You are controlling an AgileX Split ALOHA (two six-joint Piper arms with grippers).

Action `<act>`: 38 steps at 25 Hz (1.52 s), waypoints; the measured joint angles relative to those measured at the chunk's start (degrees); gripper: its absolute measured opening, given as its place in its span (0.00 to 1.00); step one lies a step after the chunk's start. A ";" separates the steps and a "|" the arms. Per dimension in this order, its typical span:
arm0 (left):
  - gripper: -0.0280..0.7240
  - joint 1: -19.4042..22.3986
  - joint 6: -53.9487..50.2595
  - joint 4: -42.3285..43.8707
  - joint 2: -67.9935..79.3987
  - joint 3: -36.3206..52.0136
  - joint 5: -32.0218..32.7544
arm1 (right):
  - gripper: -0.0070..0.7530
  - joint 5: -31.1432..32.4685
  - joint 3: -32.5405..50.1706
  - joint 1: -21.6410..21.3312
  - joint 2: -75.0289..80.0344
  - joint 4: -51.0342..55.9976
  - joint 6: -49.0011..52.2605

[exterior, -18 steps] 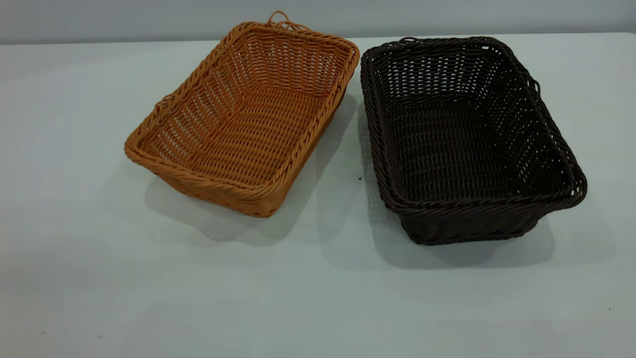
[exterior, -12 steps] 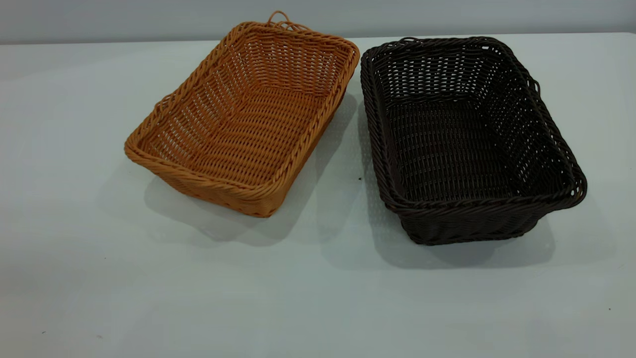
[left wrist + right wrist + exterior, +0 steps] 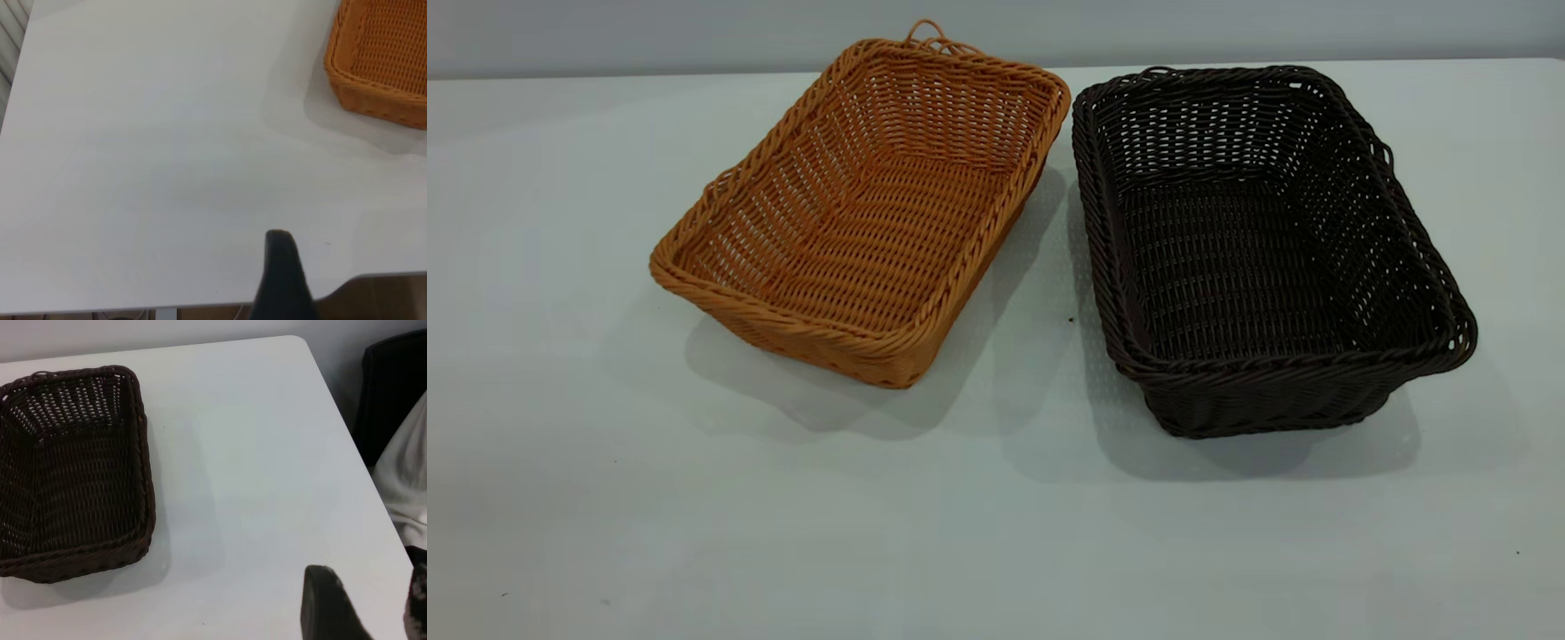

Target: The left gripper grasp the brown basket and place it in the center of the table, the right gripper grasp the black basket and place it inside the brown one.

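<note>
Hanging over the near edge of the table (image 3: pixel 167 167), the left gripper (image 3: pixel 283 277) is showing only one dark finger in its wrist view, so I cannot tell how wide it is standing; it is holding nothing. Well apart from that finger, ahead of it and off to one side, the brown basket (image 3: pixel 380 63) is sitting flat on the white top with only a corner in sight.

The right gripper (image 3: pixel 363 603) is hovering near the table's right edge, with one dark finger (image 3: pixel 327 603) plain to see and a second at the frame's edge, a bare gap lying between them, nothing gripped. The black basket (image 3: pixel 70 470) is lying well apart from it, out ahead and to one side, resting on the table.

Looking from outside, neither arm is showing. The brown basket (image 3: pixel 863 209) is an orange-tan woven tray with a braided rim and a small loop (image 3: pixel 929 36) at its far short end, sitting turned at an angle. The black basket (image 3: pixel 1263 244) is the same sort of tray in very dark weave. They are standing side by side, far corners nearly touching, near ends spread apart, both empty. A pale cloth-covered shape (image 3: pixel 403 477) is sitting beyond the table edge near the right gripper.
</note>
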 joint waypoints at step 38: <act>0.66 0.00 -2.71 -0.10 33.99 -9.46 -19.52 | 0.38 -0.01 0.00 0.00 0.00 -1.30 0.47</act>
